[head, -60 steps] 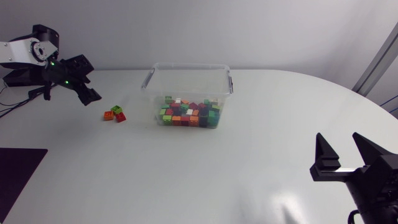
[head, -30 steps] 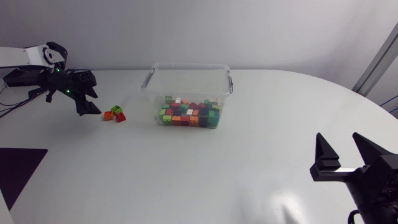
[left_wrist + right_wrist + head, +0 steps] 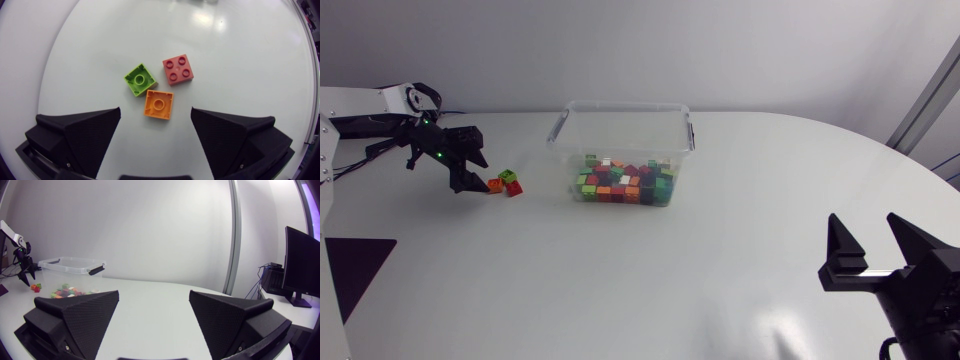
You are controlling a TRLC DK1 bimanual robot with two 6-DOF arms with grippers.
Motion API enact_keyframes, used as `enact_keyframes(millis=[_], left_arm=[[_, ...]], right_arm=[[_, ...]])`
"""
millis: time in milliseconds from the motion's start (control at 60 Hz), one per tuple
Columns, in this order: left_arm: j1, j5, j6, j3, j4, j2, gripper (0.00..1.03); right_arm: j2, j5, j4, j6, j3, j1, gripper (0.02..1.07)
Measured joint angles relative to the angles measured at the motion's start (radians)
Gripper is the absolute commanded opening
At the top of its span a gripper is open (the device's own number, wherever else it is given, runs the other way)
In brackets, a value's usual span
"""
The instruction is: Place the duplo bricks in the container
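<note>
Three loose duplo bricks lie close together on the white table, left of the container: an orange one (image 3: 494,186) (image 3: 158,104), a green one (image 3: 507,176) (image 3: 140,79) and a red one (image 3: 514,187) (image 3: 178,69). My left gripper (image 3: 470,172) (image 3: 155,122) hangs open just above them, the orange brick lying under the gap between its fingers. The clear plastic container (image 3: 622,120) (image 3: 70,264) holds several coloured bricks (image 3: 625,182). At the near right, my right gripper (image 3: 872,242) (image 3: 154,310) stands open and holds nothing.
A dark mat (image 3: 348,275) lies at the table's near left edge. The container's dark handle (image 3: 96,270) faces my right gripper across a wide stretch of white table (image 3: 650,280).
My left arm has come down toward the loose bricks, ending above them. The right arm has kept still.
</note>
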Motion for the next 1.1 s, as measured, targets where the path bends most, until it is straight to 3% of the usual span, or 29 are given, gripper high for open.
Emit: enact_keyframes(millis=[267,367,467,583,900,1017,1100], left_arm=[[-0.009,0.004,0.008,0.043,-0.056,0.059,0.96],[-0.019,0.004,0.008,0.043,-0.064,0.073,0.87],[-0.027,0.004,0.008,0.044,-0.067,0.084,0.67],[-0.031,0.004,0.011,0.048,-0.082,0.093,0.22],[-0.024,-0.024,0.011,-0.002,-0.156,0.035,0.21],[-0.032,-0.003,0.006,-0.135,-0.201,-0.155,0.21],[-0.078,0.044,-0.041,-0.229,-0.21,-0.375,0.21]], right_arm=[[0.0,0.0,0.0,0.0,0.0,0.0,1.03],[0.0,0.0,0.0,0.0,0.0,0.0,1.03],[0.0,0.0,0.0,0.0,0.0,0.0,1.03],[0.0,0.0,0.0,0.0,0.0,0.0,1.03],[0.0,0.0,0.0,0.0,0.0,0.0,1.03],[0.0,0.0,0.0,0.0,0.0,0.0,1.03],[0.0,0.0,0.0,0.0,0.0,0.0,1.03]])
